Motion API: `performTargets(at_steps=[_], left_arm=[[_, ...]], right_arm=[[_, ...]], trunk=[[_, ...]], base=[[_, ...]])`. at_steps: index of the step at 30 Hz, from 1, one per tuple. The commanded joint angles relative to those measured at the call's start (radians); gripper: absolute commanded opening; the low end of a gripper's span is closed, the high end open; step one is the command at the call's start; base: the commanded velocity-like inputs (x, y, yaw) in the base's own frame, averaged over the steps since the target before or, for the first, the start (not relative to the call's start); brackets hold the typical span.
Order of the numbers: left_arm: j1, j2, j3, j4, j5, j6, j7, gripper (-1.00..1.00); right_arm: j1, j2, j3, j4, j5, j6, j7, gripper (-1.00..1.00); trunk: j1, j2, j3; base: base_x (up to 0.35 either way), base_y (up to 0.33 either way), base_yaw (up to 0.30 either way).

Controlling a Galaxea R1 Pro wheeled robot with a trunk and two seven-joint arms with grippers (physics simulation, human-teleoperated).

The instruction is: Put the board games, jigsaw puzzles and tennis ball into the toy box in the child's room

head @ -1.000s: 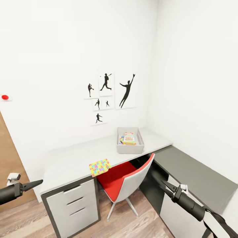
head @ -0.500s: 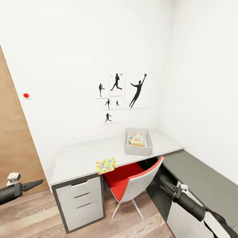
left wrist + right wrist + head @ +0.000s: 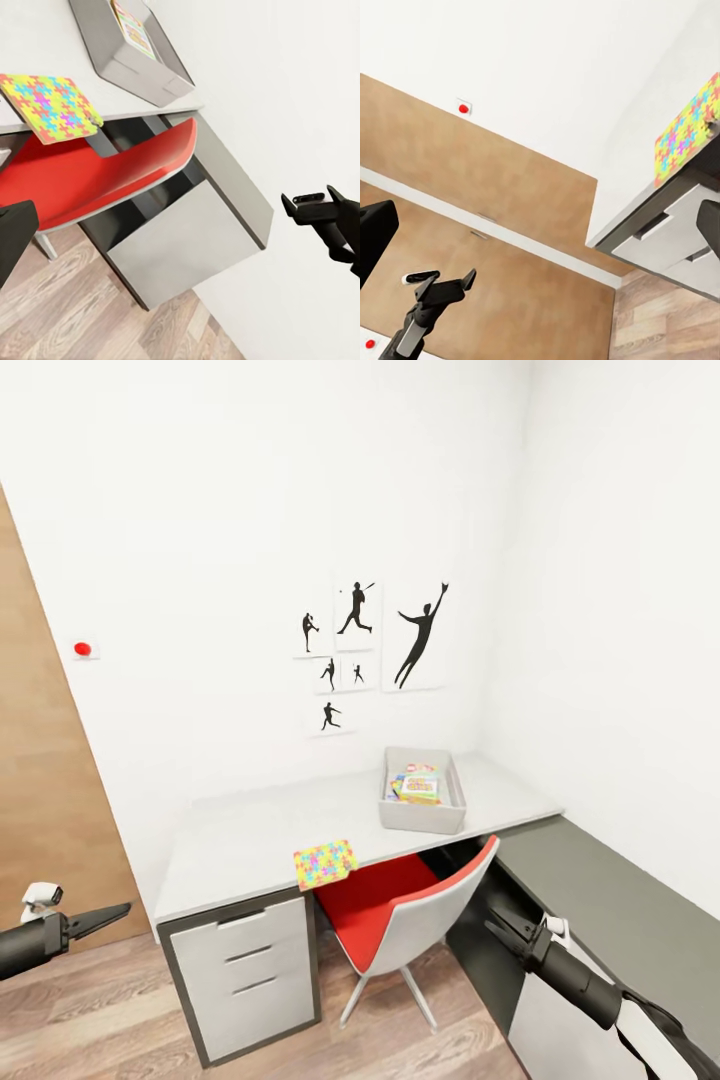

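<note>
Left gripper (image 3: pixel 112 913) wide open, empty; right gripper (image 3: pixel 505 927) wide open, empty, both low before the table (image 3: pixel 250 840). One jigsaw puzzle (image 3: pixel 325 863) overhangs its front edge; toy box (image 3: pixel 423 817) sits near its right end, holding colourful boxes.

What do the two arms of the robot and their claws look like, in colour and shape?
Both arms are black cylinders. The left claw is a dark tapered point with a small white-grey block behind it. The right claw has black pointed fingers, and its arm turns white with a black band further back.
</note>
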Motion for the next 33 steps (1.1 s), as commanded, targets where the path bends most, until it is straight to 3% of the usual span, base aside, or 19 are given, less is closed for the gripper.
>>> performTargets(at_steps=[1, 20, 33], left_arm=[[0.000, 0.000, 0.000, 0.000, -0.001, 0.011, -0.004, 1.00], [0.000, -0.021, 0.000, 0.000, -0.001, 0.013, -0.004, 1.00], [0.000, -0.081, -0.001, -0.003, -0.003, 0.042, -0.004, 1.00]], right_arm=[[-0.001, -0.001, 0.004, 0.001, -0.011, 0.008, 0.000, 1.00], [-0.001, -0.001, 0.006, -0.050, -0.009, 0.007, -0.008, 1.00], [-0.001, -0.010, 0.002, -0.083, -0.011, 0.018, -0.011, 1.00]], trunk=[[0.000, -0.001, 0.000], [0.000, -0.001, 0.000], [0.000, -0.001, 0.000]], base=[[0.098, 0.000, 0.001], [0.060, 0.000, 0.000], [0.000, 0.000, 0.000]])
